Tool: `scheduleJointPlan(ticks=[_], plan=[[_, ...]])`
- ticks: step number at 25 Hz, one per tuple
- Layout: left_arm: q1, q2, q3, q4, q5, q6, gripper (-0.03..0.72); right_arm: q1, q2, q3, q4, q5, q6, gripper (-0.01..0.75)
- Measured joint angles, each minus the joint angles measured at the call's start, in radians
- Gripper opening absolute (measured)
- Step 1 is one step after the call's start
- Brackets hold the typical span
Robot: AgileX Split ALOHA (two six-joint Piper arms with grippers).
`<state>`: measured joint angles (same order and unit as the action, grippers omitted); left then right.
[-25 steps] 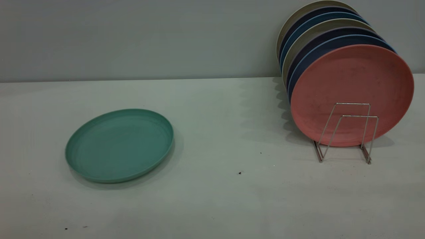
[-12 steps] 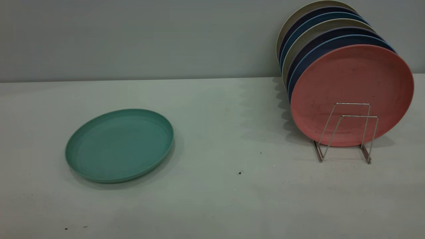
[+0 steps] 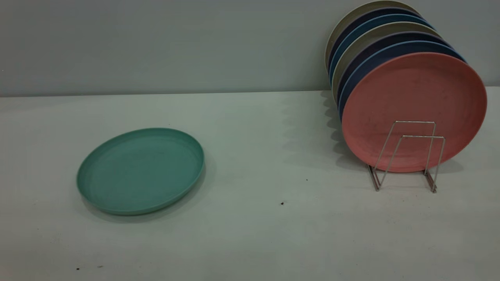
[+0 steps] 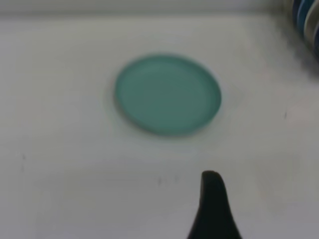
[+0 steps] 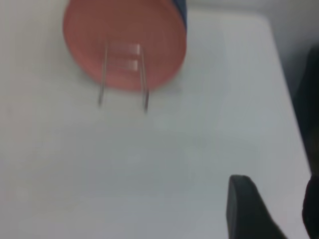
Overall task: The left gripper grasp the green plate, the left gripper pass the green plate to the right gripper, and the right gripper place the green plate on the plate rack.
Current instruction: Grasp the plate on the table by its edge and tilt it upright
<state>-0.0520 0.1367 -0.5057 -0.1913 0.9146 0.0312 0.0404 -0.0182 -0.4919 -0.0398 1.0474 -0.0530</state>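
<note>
Still flat on the table [image 3: 254,234], the green plate [image 3: 140,171], untouched.

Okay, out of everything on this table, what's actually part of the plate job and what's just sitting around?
Part of the job:
- green plate, flat on the table, untouched
- plate rack, front wire loops free
- left gripper, short of the green plate
- right gripper, away from the rack

Just there:
- salmon-pink plate, frontmost in the rack
- blue and beige plates behind it
- dark specks on the table
</note>
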Motion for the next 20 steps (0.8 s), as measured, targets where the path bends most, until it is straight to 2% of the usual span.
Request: scheduleJointPlan(ticks=[5,9,13,17,20], plan=[[0.000,0.272,0.000,-0.001,-0.090,-0.031,0.568,0.000,0.033,-0.003,0.040,-0.195,-0.002,0.294],[0.000,0.504,0.000,-0.027,-0.210,-0.039,0.568,0.000,0.202,-0.003,0.143,-0.232,-0.048,0.294],[0.000,0.698,0.000,-0.074,-0.357,-0.031,0.568,0.000,0.394,-0.003,0.266,-0.282,-0.193,0.299],[0.000,0.900,-0.004,-0.177,-0.489,0.041,0.568,0.000,0.550,-0.003,0.438,-0.359,-0.378,0.371],[0.000,1.081,-0.043,-0.300,-0.542,0.165,0.568,0.000,0.655,-0.003,0.575,-0.396,-0.510,0.440]])
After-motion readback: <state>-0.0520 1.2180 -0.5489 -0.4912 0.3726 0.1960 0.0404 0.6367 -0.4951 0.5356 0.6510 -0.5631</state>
